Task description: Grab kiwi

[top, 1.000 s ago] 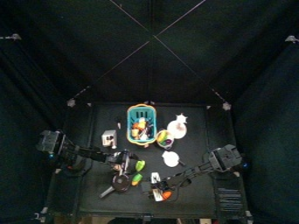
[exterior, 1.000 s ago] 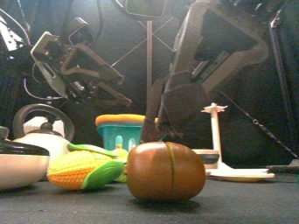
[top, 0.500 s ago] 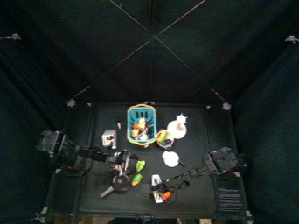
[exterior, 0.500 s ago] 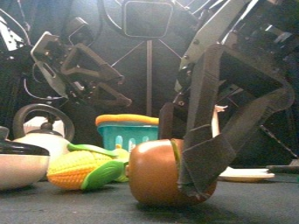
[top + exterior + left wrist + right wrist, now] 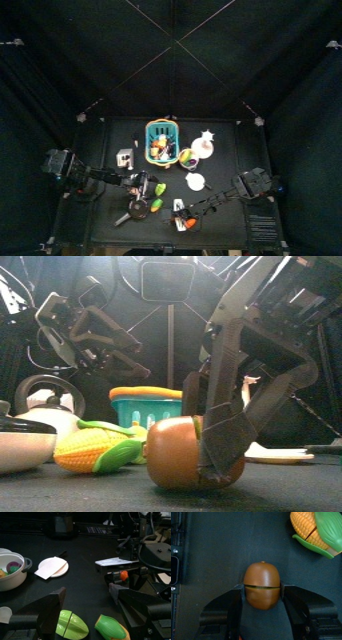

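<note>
The kiwi (image 5: 262, 584) is a brown oval toy with a green seam, lying on the black table near its front edge (image 5: 174, 453) (image 5: 189, 223). My right gripper (image 5: 262, 588) is lowered over it with one jaw on each side, closed on the fruit, with both jaws touching it. In the front view its fingers (image 5: 227, 441) cover the kiwi's right half. From the left wrist view the kiwi (image 5: 123, 575) peeks out orange-brown under the right arm. My left gripper (image 5: 85, 604) hangs open over the table's left part with nothing in it.
A yellow corn cob in a green husk (image 5: 94, 448) (image 5: 314, 529) lies just left of the kiwi. A white bowl (image 5: 20, 446), a kettle (image 5: 47, 396) and a teal basket (image 5: 144, 408) stand behind and to the left. A white plate with a post (image 5: 274, 454) is on the right.
My right gripper has come down from above the kiwi to stand astride it, and its jaws have narrowed slightly. The left arm has not moved, and the kiwi has shifted slightly.
</note>
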Action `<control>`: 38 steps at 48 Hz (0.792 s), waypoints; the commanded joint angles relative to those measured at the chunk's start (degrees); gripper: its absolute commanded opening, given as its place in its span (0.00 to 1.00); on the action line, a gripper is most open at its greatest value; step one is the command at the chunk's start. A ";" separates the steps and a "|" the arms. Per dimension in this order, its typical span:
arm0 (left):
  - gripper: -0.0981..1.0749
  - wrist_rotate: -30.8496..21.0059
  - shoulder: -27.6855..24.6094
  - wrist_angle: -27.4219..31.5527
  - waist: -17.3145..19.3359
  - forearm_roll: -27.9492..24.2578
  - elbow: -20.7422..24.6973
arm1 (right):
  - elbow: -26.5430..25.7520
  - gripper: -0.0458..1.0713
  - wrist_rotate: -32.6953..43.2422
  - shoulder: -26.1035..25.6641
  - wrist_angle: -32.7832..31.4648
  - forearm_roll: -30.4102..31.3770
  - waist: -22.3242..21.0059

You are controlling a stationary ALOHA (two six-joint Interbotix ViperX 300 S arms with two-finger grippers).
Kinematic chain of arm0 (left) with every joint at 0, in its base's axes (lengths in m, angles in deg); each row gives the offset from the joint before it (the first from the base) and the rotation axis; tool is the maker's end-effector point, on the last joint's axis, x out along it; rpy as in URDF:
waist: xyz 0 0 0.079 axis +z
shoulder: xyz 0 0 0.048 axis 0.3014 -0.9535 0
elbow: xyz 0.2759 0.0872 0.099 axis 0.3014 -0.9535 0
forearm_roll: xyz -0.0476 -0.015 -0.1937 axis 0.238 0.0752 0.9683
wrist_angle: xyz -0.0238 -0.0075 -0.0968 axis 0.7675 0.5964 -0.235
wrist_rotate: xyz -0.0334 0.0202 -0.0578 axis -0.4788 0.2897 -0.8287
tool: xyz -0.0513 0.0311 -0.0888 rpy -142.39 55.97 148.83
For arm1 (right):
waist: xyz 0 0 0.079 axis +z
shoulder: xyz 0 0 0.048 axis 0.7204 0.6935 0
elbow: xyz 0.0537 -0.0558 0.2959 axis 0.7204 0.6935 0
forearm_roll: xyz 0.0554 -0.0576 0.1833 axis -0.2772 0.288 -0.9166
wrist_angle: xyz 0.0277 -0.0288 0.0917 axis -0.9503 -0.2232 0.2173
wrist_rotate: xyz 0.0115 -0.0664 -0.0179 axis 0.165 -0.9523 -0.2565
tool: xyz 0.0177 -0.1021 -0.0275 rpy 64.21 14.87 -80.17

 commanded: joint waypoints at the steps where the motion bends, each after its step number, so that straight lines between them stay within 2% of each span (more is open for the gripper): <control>1: 0.95 0.00 0.35 -0.62 0.18 0.09 0.62 | -1.49 0.72 -0.09 -2.37 0.18 0.09 -0.35; 27: 0.95 0.00 0.35 -0.62 0.18 0.09 0.70 | -1.58 0.72 -0.09 -3.69 0.18 0.70 -0.53; 38: 0.95 0.00 0.35 -0.62 0.09 0.09 0.62 | -0.26 0.72 0.00 -7.12 -0.35 -0.62 -0.44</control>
